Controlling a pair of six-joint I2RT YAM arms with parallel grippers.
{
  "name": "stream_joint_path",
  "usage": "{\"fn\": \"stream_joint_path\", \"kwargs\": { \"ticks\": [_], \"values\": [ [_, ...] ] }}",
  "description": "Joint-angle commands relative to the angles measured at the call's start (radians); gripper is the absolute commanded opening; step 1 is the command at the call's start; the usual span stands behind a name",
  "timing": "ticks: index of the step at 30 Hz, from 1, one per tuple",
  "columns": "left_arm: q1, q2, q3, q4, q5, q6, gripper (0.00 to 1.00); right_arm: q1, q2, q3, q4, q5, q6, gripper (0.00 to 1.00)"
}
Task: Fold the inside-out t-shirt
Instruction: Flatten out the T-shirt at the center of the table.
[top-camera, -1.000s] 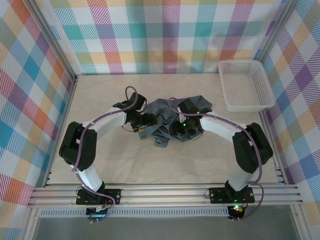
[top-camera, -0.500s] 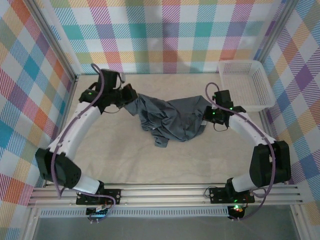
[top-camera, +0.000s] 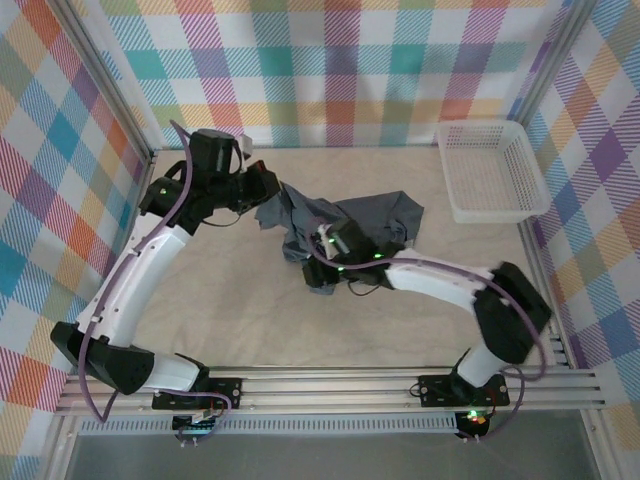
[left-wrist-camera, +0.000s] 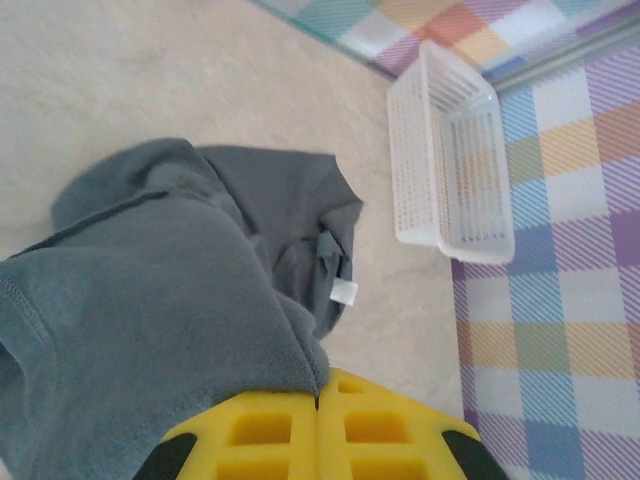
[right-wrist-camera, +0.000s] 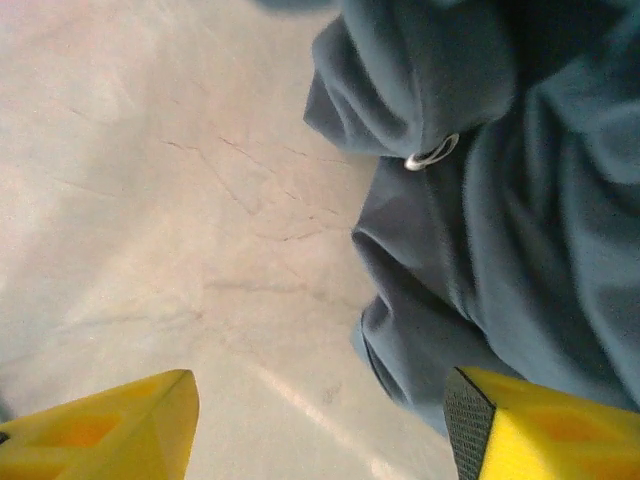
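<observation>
The slate-grey inside-out t-shirt (top-camera: 375, 215) is seen crumpled at the far middle of the beige desk (top-camera: 230, 310), well apart from the white mesh basket (top-camera: 497, 212). One edge is clamped between the left fingers (left-wrist-camera: 270, 435), pressed together. The right fingers (right-wrist-camera: 110, 425) are held apart at the cloth's near edge, gripping nothing

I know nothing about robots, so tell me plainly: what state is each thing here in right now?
t-shirt: crumpled in a heap on the table, not folded, white label showing.
left end effector: shut on an edge of the t-shirt.
right end effector: open, holding nothing, over the t-shirt's edge.
basket: upright, empty, apart from the t-shirt.
</observation>
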Motion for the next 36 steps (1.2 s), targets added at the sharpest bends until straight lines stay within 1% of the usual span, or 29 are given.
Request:
{"fn": "stream_joint_path", "kwargs": {
  "ticks": [1,2,3,4,5,7,8,10,12,14,16,18,19,21,23,25,28,31,34,36],
  "values": [
    [0.002,-0.040,0.083,-0.073,-0.115,0.022,0.00,0.050,0.159,0.059,0.032,0.255,-0.060,0.72],
    [0.009,-0.037,0.095,-0.089,-0.135,0.026,0.00,0.057,0.197,0.071,0.034,0.331,-0.080,0.72],
    [0.022,-0.037,0.101,-0.104,-0.148,0.029,0.00,0.058,0.224,0.085,0.024,0.382,-0.094,0.69],
    [0.038,-0.035,0.104,-0.115,-0.155,0.028,0.00,0.057,0.240,0.098,0.011,0.417,-0.114,0.61],
    [0.055,-0.038,0.103,-0.121,-0.158,0.026,0.00,0.057,0.241,0.101,0.005,0.437,-0.129,0.49],
    [0.098,-0.041,0.101,-0.123,-0.152,0.033,0.00,0.058,0.196,0.080,0.002,0.430,-0.156,0.11],
    [0.123,-0.040,0.105,-0.125,-0.148,0.042,0.00,0.057,0.157,0.063,-0.004,0.408,-0.168,0.00],
    [0.186,-0.036,0.141,-0.149,-0.142,0.078,0.00,0.056,0.019,0.006,-0.020,0.361,-0.201,0.00],
    [0.260,-0.021,0.220,-0.205,-0.141,0.126,0.00,0.038,-0.183,-0.054,-0.054,0.323,-0.238,0.00],
    [0.319,0.005,0.339,-0.265,-0.143,0.181,0.00,-0.036,-0.384,-0.093,-0.098,0.273,-0.258,0.00],
    [0.354,0.029,0.466,-0.301,-0.146,0.225,0.00,-0.147,-0.595,-0.102,-0.121,0.207,-0.292,0.00],
    [0.361,0.050,0.590,-0.314,-0.152,0.252,0.00,-0.244,-0.734,-0.065,-0.129,0.175,-0.344,0.00],
    [0.361,0.054,0.640,-0.312,-0.154,0.257,0.00,-0.282,-0.776,-0.023,-0.140,0.171,-0.371,0.00],
    [0.361,0.050,0.708,-0.291,-0.149,0.257,0.00,-0.327,-0.798,0.086,-0.184,0.175,-0.434,0.00],
    [0.362,0.031,0.739,-0.262,-0.154,0.257,0.00,-0.341,-0.790,0.197,-0.218,0.207,-0.491,0.00],
    [0.361,-0.013,0.746,-0.227,-0.177,0.261,0.00,-0.344,-0.799,0.291,-0.196,0.265,-0.545,0.00],
    [0.362,-0.080,0.746,-0.189,-0.244,0.263,0.00,-0.346,-0.826,0.386,-0.130,0.280,-0.569,0.00],
    [0.362,-0.140,0.742,-0.164,-0.312,0.264,0.00,-0.346,-0.834,0.477,-0.108,0.295,-0.572,0.00],
    [0.362,-0.171,0.734,-0.156,-0.357,0.261,0.00,-0.346,-0.820,0.539,-0.120,0.341,-0.563,0.00],
    [0.362,-0.175,0.716,-0.161,-0.358,0.255,0.00,-0.346,-0.793,0.565,-0.160,0.370,-0.544,0.00]
  ]
}}
